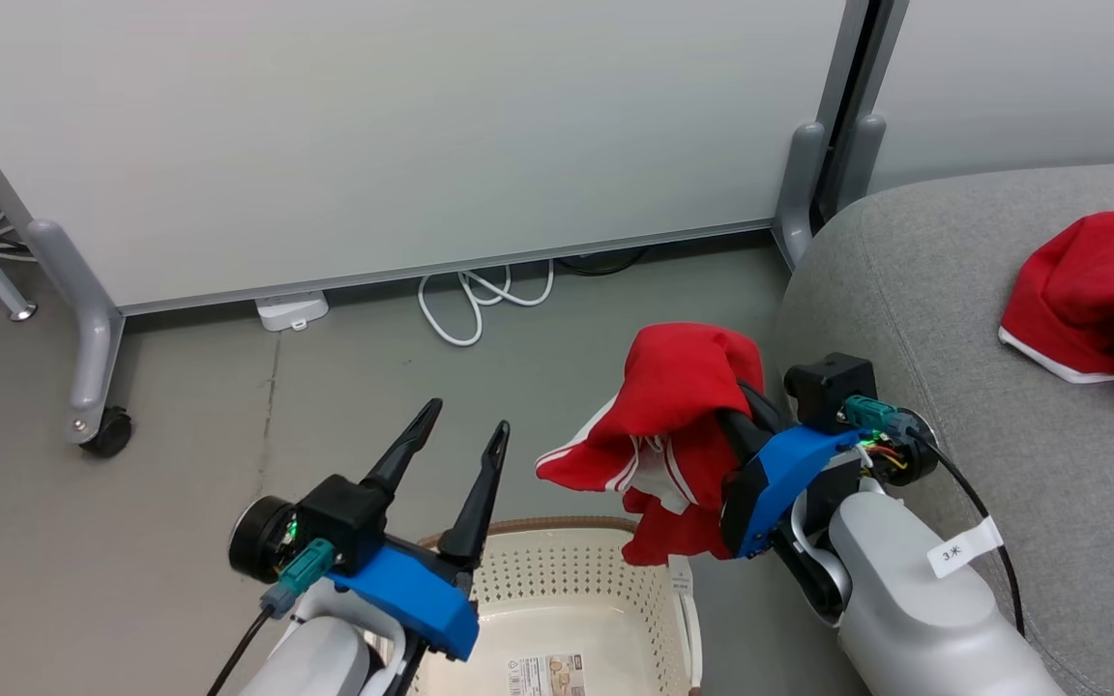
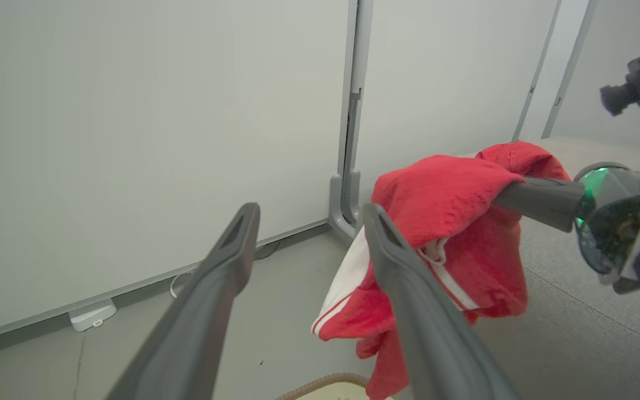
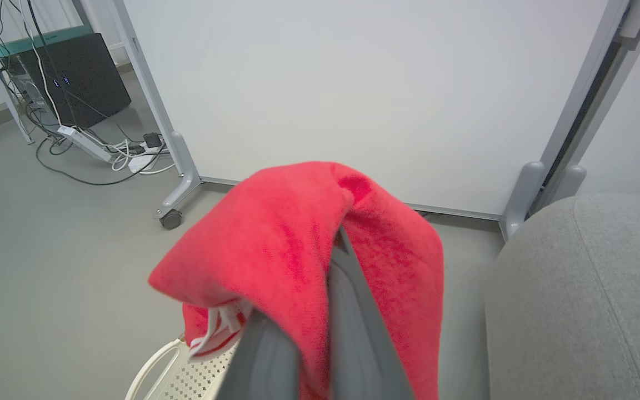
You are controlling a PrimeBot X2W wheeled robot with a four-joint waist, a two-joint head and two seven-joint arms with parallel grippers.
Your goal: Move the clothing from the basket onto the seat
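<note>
Carry with right end effector (image 3: 339, 250) pinched on red garment (image 1: 678, 406), left end effector (image 1: 468, 418) spread, empty; clear basket (image 1: 567, 570) rim, pass seat (image 1: 953, 319) rounded corner, release beside other garment (image 1: 1094, 290).

Partition panel (image 1: 373, 126) over grey floor (image 1: 180, 522)
Looped white cable (image 1: 476, 290) and white power block (image 1: 291, 310) lie at its foot; a black castor (image 1: 110, 432) stands left.

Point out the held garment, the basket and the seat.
held garment (image 1: 678, 387), head view, red top fold.
basket (image 1: 567, 575), head view, perforated wall.
seat (image 1: 905, 290), head view, grey cushion.
</note>
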